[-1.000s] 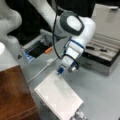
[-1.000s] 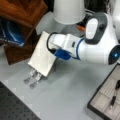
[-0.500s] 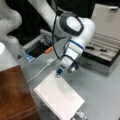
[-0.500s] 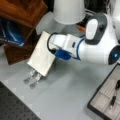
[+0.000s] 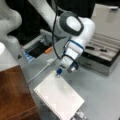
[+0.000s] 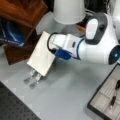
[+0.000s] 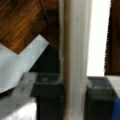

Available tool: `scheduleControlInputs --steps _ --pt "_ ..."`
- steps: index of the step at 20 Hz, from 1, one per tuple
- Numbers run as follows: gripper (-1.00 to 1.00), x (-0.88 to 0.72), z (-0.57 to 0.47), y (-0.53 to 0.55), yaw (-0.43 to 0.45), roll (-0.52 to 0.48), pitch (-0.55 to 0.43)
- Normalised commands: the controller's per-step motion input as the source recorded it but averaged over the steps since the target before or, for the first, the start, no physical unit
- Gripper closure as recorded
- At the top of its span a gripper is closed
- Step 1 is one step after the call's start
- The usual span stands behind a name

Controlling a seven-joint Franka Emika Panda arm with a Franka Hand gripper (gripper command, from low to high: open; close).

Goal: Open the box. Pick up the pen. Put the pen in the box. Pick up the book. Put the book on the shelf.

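Note:
The white spiral-bound book (image 5: 58,97) rests tilted on its stand on the grey table, and my gripper (image 5: 78,115) is shut on one edge of it. In both front views the stand's metal feet poke out past the book (image 6: 41,53) at its lower edge, at the far end from my gripper (image 6: 32,78). The wrist view shows the book's pale edge (image 7: 75,50) upright between the dark finger pads (image 7: 100,87). The reddish-brown shelf (image 5: 15,95) stands close beside the book, with the shelf (image 6: 22,10) just behind it. The box (image 5: 102,53) lies open with its lid (image 5: 107,17) up. Dark slim shapes lie in its compartments (image 6: 112,101); I cannot tell which is the pen.
A grey open bin (image 5: 37,47) with an orange item (image 5: 48,50) sits behind the book, and a white cable (image 5: 42,70) runs across the table. A white cylinder (image 6: 68,10) stands at the back. A blue-black object (image 6: 10,32) sits under the shelf. A black perforated mat (image 6: 12,107) covers the front corner.

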Motion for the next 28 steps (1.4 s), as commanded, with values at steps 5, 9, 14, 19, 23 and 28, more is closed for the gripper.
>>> scheduleControlInputs --steps 5,9,14,19,23,28 --pt "1.0 -0.16 0.17 -0.07 0.178 -0.171 0.089" --pt "1.0 -0.11 0.23 -0.08 0.156 -0.237 0.11" --pt "1.0 0.01 0.14 -0.07 0.158 -0.338 0.096" --pt "1.0 0.09 0.13 -0.01 0.12 -0.297 0.103" --pt "1.0 0.12 0.22 0.06 0.086 -0.29 0.137" --pt "1.0 0.18 0.28 0.12 0.057 -0.271 0.12"
